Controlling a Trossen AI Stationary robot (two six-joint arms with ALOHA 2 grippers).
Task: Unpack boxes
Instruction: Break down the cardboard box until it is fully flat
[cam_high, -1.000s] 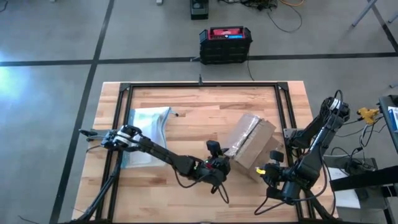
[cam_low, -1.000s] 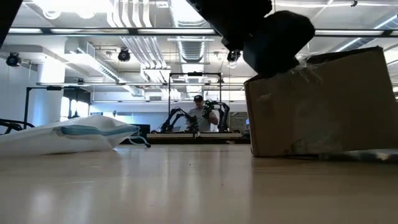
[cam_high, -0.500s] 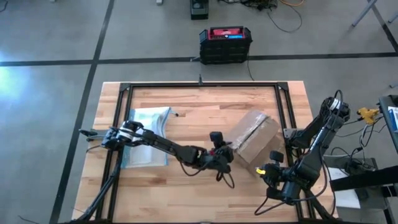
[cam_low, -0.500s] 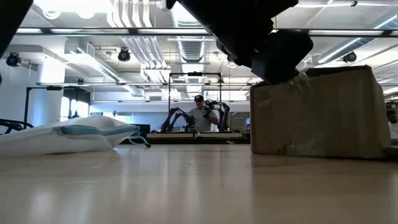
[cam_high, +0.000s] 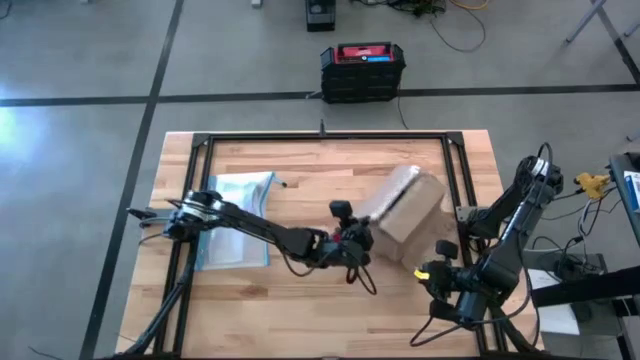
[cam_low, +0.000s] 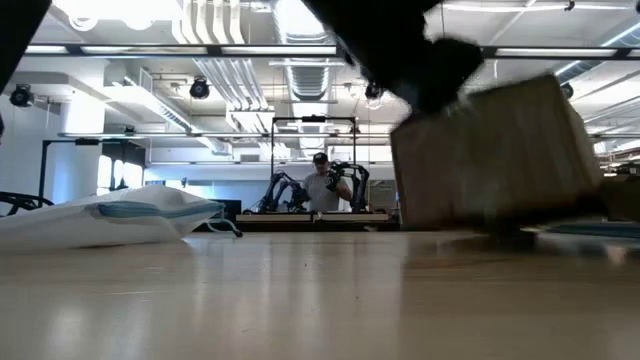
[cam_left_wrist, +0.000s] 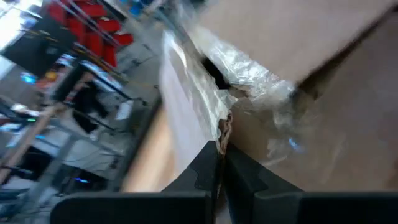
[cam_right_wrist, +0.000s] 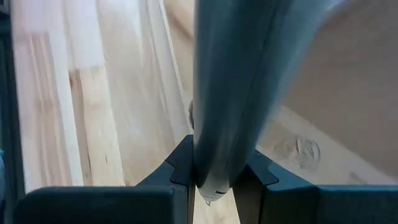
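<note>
- High view: left gripper (cam_high: 362, 238) at the near-left corner of the plain brown corrugated cardboard box (cam_high: 408, 207), right of table centre.
- Low view: box tilted; it could tip.
- Left wrist view: fingers (cam_left_wrist: 211, 163) pinch the box's torn flap edge; it may rip free.
- Right wrist view: right gripper (cam_right_wrist: 212, 180) clamps a grey object (cam_right_wrist: 249, 74).

Overhead, table-level, two close wrist views

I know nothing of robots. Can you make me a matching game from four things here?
1 brown cardboard box
2 flat clear plastic pouch with blue edge
3 black-and-red plastic case
4 left gripper

A on the floor beyond the table
B flat on the table's left side
C fingers shut on the box's taped edge
D tilted, one edge raised

Pairs: 1-D, 2-B, 3-A, 4-C.
</note>
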